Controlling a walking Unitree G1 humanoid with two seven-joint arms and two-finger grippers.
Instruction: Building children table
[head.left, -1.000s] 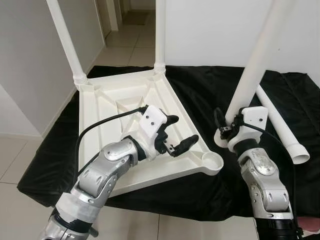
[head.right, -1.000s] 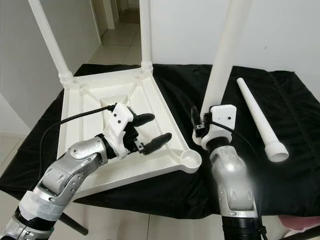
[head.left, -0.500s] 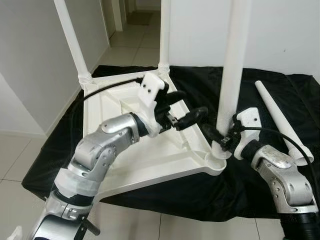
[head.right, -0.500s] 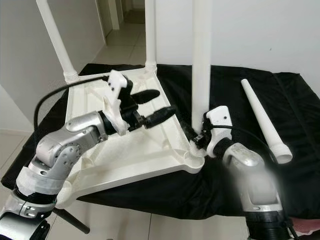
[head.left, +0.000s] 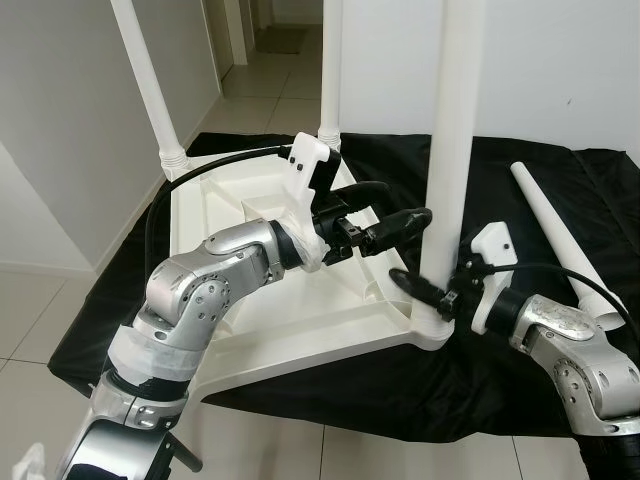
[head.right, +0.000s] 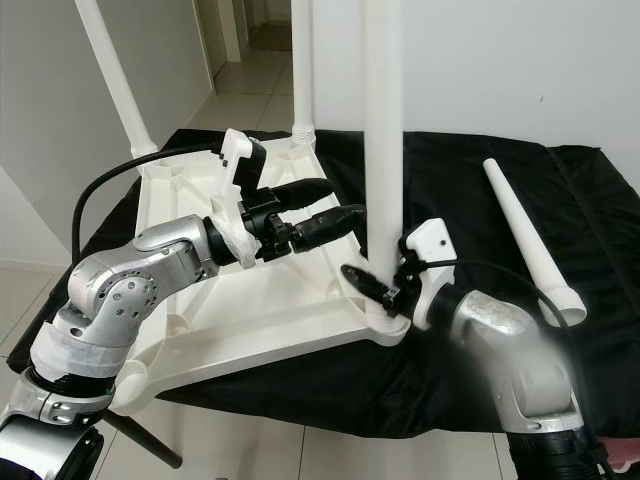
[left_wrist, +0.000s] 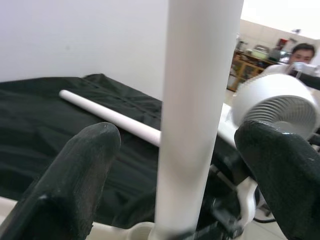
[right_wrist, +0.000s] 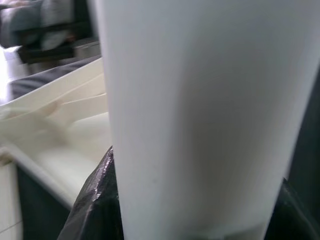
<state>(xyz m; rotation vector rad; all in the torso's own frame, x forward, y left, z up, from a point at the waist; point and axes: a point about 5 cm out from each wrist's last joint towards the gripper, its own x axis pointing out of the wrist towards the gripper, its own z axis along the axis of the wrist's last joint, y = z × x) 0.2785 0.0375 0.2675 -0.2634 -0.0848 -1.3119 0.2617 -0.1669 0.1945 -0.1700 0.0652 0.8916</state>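
At the tabletop (head.left: 230, 330) corner, right hand (head.left: 432, 293) gripping upright leg (head.left: 450, 130), left hand (head.left: 390, 215) spread beside it.

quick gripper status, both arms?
Left gripper: open, fingers on either side of the upright table leg, not gripping it.
Right gripper: shut on the table leg's base, at the tabletop corner socket.

I see the upturned tabletop (head.left: 290, 300) on the cloth (head.left: 520, 350): two legs (head.left: 150, 85) behind, one leg (head.left: 455, 150) held at its near-right corner socket, a loose leg (head.left: 560, 235) right.
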